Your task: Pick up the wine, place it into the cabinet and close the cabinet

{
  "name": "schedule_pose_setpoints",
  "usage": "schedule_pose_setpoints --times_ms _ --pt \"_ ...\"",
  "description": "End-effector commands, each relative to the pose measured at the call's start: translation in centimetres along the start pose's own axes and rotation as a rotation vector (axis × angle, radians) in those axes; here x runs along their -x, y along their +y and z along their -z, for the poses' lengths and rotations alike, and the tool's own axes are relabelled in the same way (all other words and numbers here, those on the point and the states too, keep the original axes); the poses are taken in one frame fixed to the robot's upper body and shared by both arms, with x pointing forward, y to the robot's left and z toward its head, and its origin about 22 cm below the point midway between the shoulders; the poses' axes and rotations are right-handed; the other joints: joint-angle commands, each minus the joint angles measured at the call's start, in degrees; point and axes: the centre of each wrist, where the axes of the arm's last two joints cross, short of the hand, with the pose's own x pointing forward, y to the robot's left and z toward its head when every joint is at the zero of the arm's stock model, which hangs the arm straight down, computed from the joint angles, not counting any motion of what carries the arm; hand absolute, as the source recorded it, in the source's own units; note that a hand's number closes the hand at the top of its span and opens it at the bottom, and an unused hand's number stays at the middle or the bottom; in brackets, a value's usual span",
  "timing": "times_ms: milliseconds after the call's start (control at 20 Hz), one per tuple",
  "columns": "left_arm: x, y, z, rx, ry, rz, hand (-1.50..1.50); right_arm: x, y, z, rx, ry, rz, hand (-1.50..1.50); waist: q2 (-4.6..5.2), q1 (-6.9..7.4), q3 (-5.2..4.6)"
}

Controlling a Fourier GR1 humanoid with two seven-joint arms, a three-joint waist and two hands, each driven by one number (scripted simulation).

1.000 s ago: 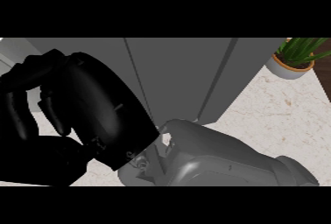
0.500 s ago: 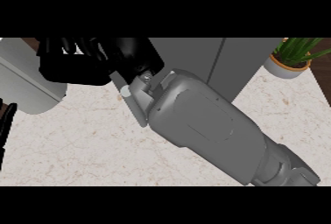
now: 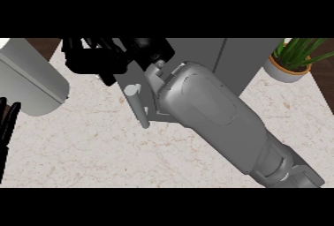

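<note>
Right black hand up at the top left of the view, bunched against the upper edge of the tall grey cabinet; open or closed not discernible from this angle. Behind it, the bulky grey right forearm slanting down to the lower right and covering much of the cabinet front. Just left of the forearm, a pale grey cylindrical door handle, upright on a narrow strip of door panel. Cabinet interior hidden, so contents impossible to tell. Wine hidden too; whereabouts and look not to be made out. Left black hand only a dark sliver at the left edge, state unreadable. Above it, a pale grey rounded slab, identity unclear. At the top right, a round grey pot holding a green leafy plant, standing on the speckled cream marble tabletop.
</note>
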Motion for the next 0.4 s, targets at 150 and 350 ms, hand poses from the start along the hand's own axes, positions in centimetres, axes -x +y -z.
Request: schedule_pose_setpoints --times_ms 150,350 --pt "-0.1 0.0 0.8 -0.004 0.001 0.016 -1.5 3.1 -6.6 0.8 0.16 0.089 -0.116 1.5 2.55 -0.17 0.34" --pt "0.5 -0.9 0.4 0.007 0.001 0.004 -1.5 4.6 -6.8 0.2 0.147 0.088 -0.111 1.5 2.57 -0.04 0.38"
